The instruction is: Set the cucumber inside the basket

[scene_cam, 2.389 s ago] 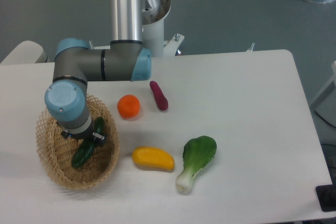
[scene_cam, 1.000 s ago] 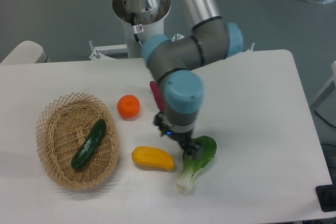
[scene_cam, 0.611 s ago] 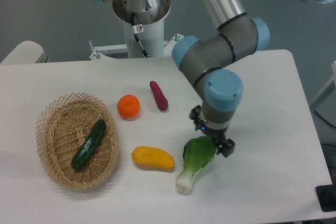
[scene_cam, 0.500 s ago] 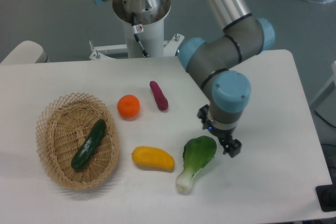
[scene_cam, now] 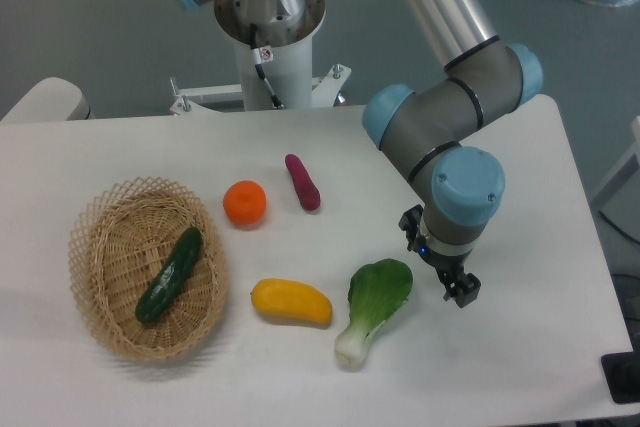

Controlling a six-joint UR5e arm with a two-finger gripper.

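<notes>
Camera view, fixed, looking down on white table (scene_cam: 520, 167).

1. Cucumber (scene_cam: 169, 275): dark green, glossy, lying inside basket (scene_cam: 88, 247) on the woven floor, set diagonally, upper end toward the basket's right rim. Not touched by the arm.
2. Basket: oval tan wicker w/ open lattice rim, at table's left side.
3. Gripper (scene_cam: 456, 285): over the table's right-centre, just right of the bok choy (scene_cam: 375, 308), well apart from basket. Fingers point down and show below the wrist housing; two dark tips, spread apart. Open vs. closed: open. Nothing seen held in it.
4. Other items on table:
 - orange (scene_cam: 245, 203), just beyond basket's upper right rim, not touching it.
 - purple sweet potato (scene_cam: 302, 182), right of the orange, lying roughly lengthwise away from camera.
 - yellow fruit (scene_cam: 291, 303), between basket and bok choy, apart from both.
 - bok choy: leafy end up-right, white stem down-left.
5. Robot base column (scene_cam: 268, 22) stands behind table's far edge.
</notes>
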